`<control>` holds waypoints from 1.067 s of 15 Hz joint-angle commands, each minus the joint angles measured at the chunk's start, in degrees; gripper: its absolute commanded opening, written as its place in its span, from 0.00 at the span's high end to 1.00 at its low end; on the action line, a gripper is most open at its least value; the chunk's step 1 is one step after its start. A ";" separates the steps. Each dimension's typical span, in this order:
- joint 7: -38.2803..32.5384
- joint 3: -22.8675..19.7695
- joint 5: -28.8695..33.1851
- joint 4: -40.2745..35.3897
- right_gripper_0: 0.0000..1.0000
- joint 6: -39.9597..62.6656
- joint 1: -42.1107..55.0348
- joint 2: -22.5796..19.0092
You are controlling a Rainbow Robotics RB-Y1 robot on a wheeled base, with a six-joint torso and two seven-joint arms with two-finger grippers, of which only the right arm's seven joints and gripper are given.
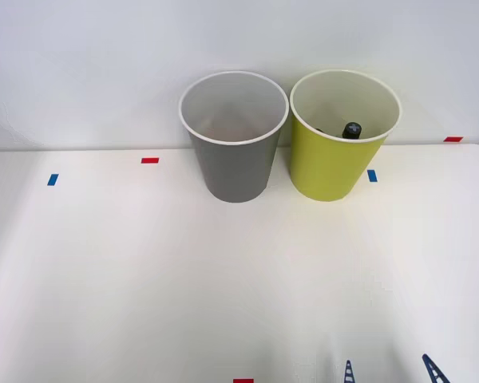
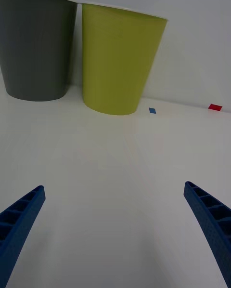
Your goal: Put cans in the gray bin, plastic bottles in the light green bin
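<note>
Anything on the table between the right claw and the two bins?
Nothing visible. The right claw is open, holding nothing, and only bare white table lies between it and the gray bin and the light green bin.

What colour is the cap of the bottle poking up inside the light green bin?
Black. The bottle cap shows best in the front view, just above the near rim of the light green bin.
</note>
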 commanded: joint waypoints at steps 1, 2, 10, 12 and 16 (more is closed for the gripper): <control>0.00 0.00 0.00 0.00 0.00 0.00 0.00 0.00; 0.00 0.00 0.00 0.00 0.00 0.00 0.00 0.00; 0.00 0.00 0.00 0.00 0.00 0.00 0.00 0.00; 0.00 0.00 0.00 0.00 0.00 0.00 0.00 0.00; 0.00 0.00 0.00 0.00 0.00 0.00 0.00 0.00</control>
